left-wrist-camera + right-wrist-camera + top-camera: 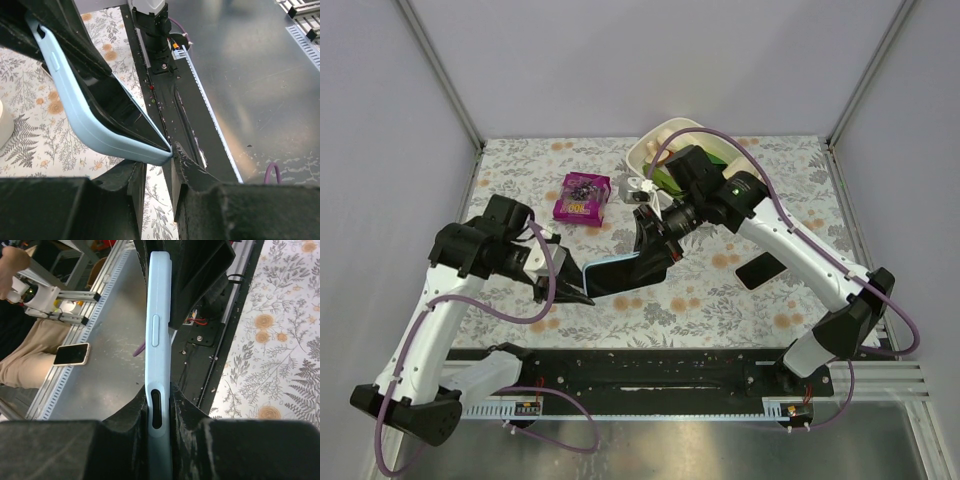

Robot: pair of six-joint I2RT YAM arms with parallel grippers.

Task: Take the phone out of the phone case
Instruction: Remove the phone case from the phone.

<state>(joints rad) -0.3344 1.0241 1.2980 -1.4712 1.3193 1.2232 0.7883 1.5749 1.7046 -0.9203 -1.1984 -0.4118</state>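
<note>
**Overhead view.** The pale blue phone case (613, 276) is held by your right arm over the middle of the flowered counter (720, 312). Your left end effector (577, 293) is open at the case's 8 o'clock end. Your right end effector (651, 262) is clenched on its 2 o'clock end. The right arm's black fingers cover much of the case on that side.

**Left wrist view.** One corner of the case sits at the tips of the open fingers (194, 173). The dark phone (116, 106) still lies inside the blue rim. The far end of the case is cut off behind the other arm at 11 o'clock.

**Right wrist view.** You see the case edge-on, with a side button and a slot showing. The screen face is hidden, and the near end disappears between the fingers (134, 416).

**Elsewhere on the counter.** A second phone (761, 270) lies at 3 o'clock and a purple box (582, 197) at 11 o'clock. A white bowl (666, 134) sits at 12 o'clock, half covered by the right arm. Its green contents are hard to make out.
</note>
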